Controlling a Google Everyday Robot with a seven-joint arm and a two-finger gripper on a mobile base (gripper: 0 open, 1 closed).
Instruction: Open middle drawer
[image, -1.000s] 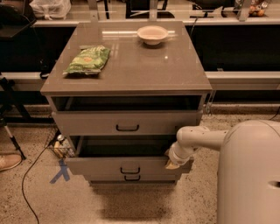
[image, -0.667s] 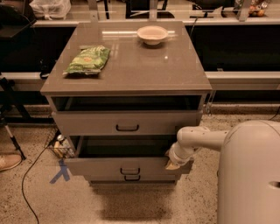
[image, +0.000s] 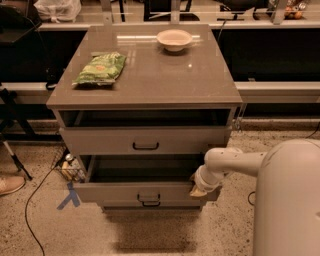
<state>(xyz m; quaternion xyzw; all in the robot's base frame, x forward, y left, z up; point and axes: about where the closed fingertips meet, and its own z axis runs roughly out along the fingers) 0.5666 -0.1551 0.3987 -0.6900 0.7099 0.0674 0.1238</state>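
The middle drawer (image: 112, 192) of a grey-beige cabinet (image: 160, 85) stands pulled out toward me, with its dark inside showing behind the front. Its small black bar handle (image: 144, 197) is at the centre of the front. My gripper (image: 197, 190), on a white arm coming in from the right, sits at the right end of that drawer front, against its upper edge. The top drawer (image: 100, 141) above has its own black handle (image: 146, 146). The bottom drawer is mostly hidden under the middle one; only its handle (image: 150, 204) peeks out.
A green snack bag (image: 100, 69) and a white bowl (image: 174, 39) lie on the cabinet top. My white body (image: 290, 200) fills the lower right. A blue tape cross (image: 69, 198), a cable and a shoe (image: 10, 184) are on the floor at left.
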